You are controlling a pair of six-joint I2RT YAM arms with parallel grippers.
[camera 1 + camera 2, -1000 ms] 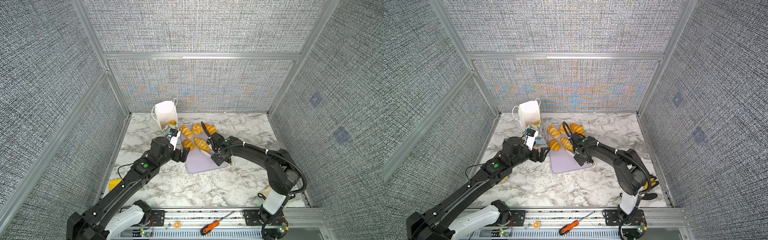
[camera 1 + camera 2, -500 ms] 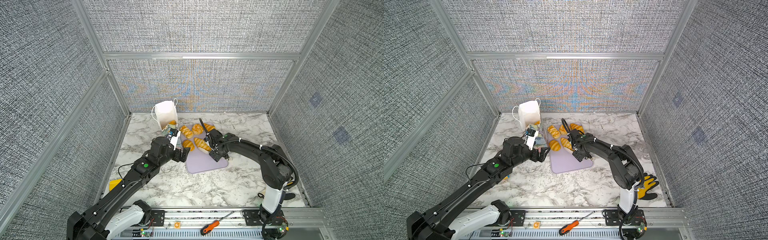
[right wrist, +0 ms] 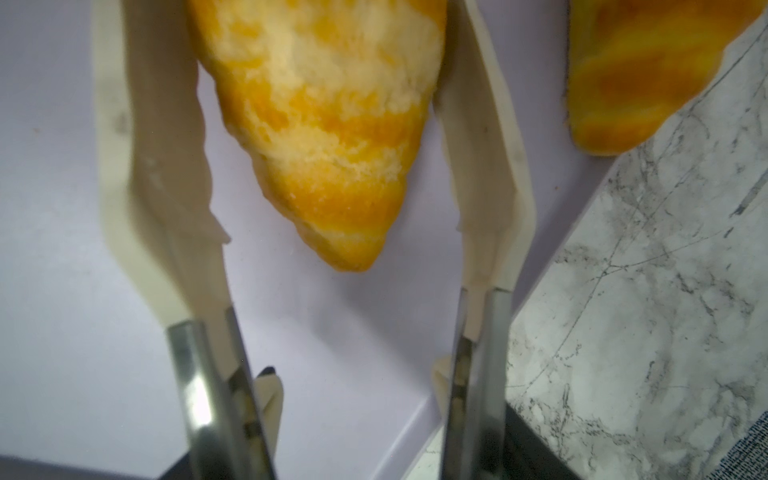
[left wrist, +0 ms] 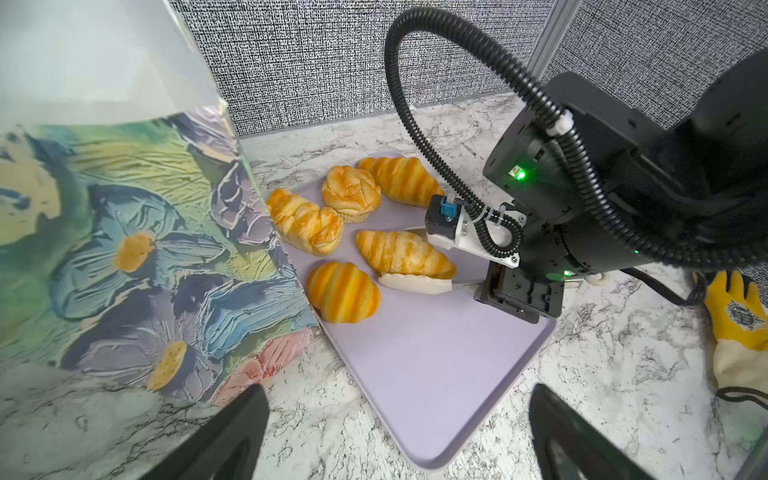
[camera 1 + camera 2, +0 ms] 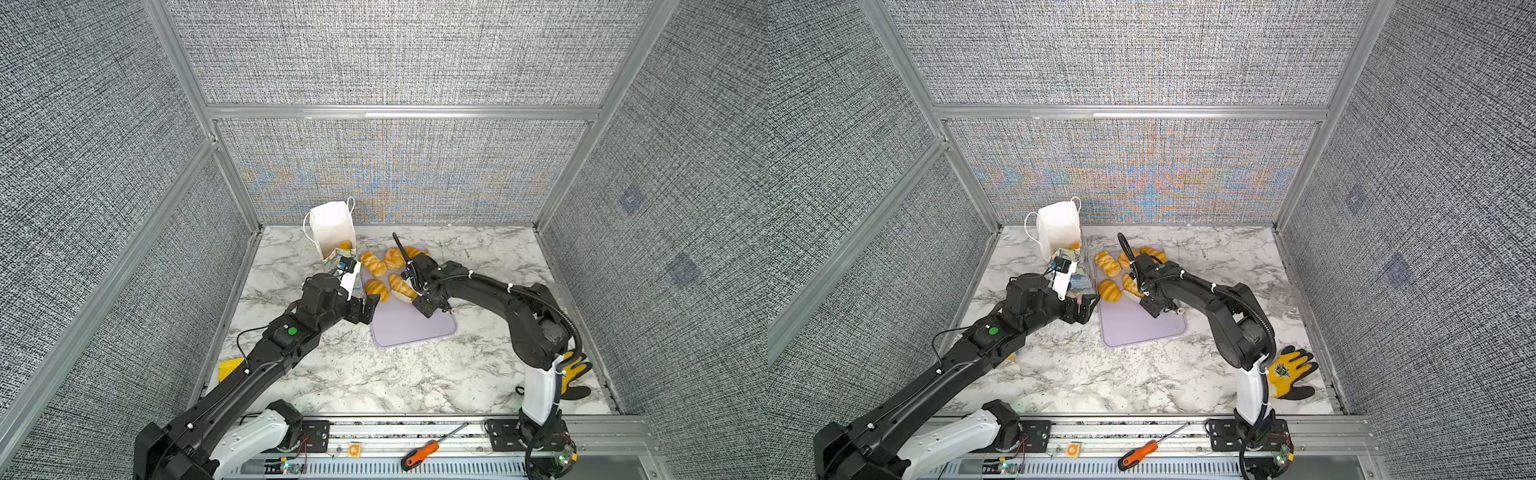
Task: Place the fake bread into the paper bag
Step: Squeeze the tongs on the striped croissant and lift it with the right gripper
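The paper bag (image 5: 332, 224) (image 4: 137, 232) stands at the back left, floral outside, white inside, with one fake bread (image 5: 345, 244) showing in it. Several fake bread pieces lie on the far end of the lilac tray (image 5: 411, 328) (image 4: 436, 365). My right gripper (image 5: 405, 287) is open, low over the tray. Its white fingers (image 3: 166, 174) flank a croissant (image 3: 324, 124) (image 4: 399, 253) that rests on the tray, close against both its sides. My left gripper (image 5: 368, 307) (image 4: 399, 390) hangs open and empty by the bag's base, over the tray's near left corner.
A striped roll (image 4: 343, 291) lies next to the flanked croissant, a twisted one (image 4: 305, 220) against the bag. A yellow glove (image 5: 1289, 370) lies at the front right. A screwdriver (image 5: 419, 453) sits on the front rail. Grey walls close in three sides.
My right gripper has slid forward along the tray so that its fingers straddle the croissant, and they have narrowed slightly. The left arm has stayed still.
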